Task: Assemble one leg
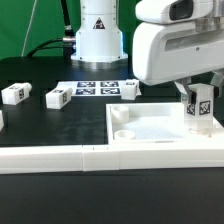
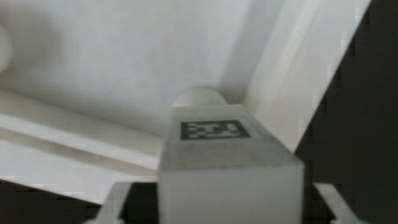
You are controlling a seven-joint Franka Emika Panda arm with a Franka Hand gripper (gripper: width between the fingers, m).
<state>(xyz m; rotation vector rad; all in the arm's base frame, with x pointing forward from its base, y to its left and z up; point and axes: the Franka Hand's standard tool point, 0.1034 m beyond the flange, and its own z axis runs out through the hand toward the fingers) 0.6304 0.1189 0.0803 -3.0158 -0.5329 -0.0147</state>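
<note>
Your gripper [image 1: 199, 97] clamps the leg [image 1: 201, 113] at the panel's [image 1: 160, 128] three o'clock edge; probably light, stiff, slick: hold its flat sides.

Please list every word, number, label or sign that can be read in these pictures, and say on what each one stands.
No words or numbers can be read anywhere.
On the leg: a black-and-white square tag, a pattern only, no letters.
On the marker board: several such tags, no text.
On the arm base: small dark marks, too blurred to read.
</note>
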